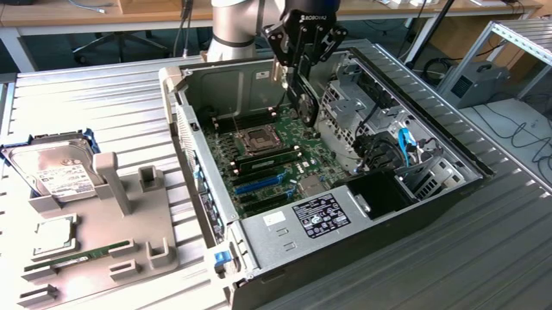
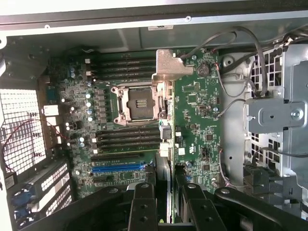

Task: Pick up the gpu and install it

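My gripper (image 1: 299,70) hangs over the open computer case (image 1: 448,187), shut on the gpu (image 1: 306,106), a slim dark card held on edge above the motherboard (image 1: 285,161). In the wrist view the gpu (image 2: 166,144) is seen edge-on between my two black fingers (image 2: 143,207). Its silvery end bracket (image 2: 171,65) points toward the far side of the board. The card floats above the board, not seated in any slot. The blue expansion slot (image 2: 118,168) lies beside the card's line; in the exterior view this slot (image 1: 258,185) is nearer the camera than the gripper.
The case holds a bare CPU socket (image 1: 258,139), memory slots, a drive cage with cables (image 1: 388,142) and a power supply (image 1: 319,216). On the exterior view's left, a grey fixture (image 1: 108,239) carries a blue-framed hard drive (image 1: 52,171), a processor chip (image 1: 53,236) and a green memory stick (image 1: 74,258).
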Controlling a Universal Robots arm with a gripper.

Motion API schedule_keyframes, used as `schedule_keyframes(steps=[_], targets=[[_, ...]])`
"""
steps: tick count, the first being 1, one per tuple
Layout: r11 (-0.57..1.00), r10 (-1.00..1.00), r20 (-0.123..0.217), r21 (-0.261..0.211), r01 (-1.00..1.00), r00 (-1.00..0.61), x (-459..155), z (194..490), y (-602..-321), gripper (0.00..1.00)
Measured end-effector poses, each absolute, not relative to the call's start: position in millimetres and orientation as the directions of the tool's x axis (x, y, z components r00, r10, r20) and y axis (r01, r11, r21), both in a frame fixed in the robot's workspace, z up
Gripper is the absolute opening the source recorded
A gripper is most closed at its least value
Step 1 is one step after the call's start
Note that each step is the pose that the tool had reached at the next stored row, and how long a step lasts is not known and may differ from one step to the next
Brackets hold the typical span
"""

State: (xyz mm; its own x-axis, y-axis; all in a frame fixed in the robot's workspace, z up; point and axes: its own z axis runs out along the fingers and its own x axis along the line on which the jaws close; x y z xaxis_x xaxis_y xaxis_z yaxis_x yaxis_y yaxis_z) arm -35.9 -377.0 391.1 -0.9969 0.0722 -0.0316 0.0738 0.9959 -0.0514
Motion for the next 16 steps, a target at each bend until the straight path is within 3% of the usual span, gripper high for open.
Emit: schedule_keyframes(steps=[16], targets=[[0.996,0.072,-0.032,-0.055,0.074,-0.997,-31.8,386.3,-377.0,0.26]])
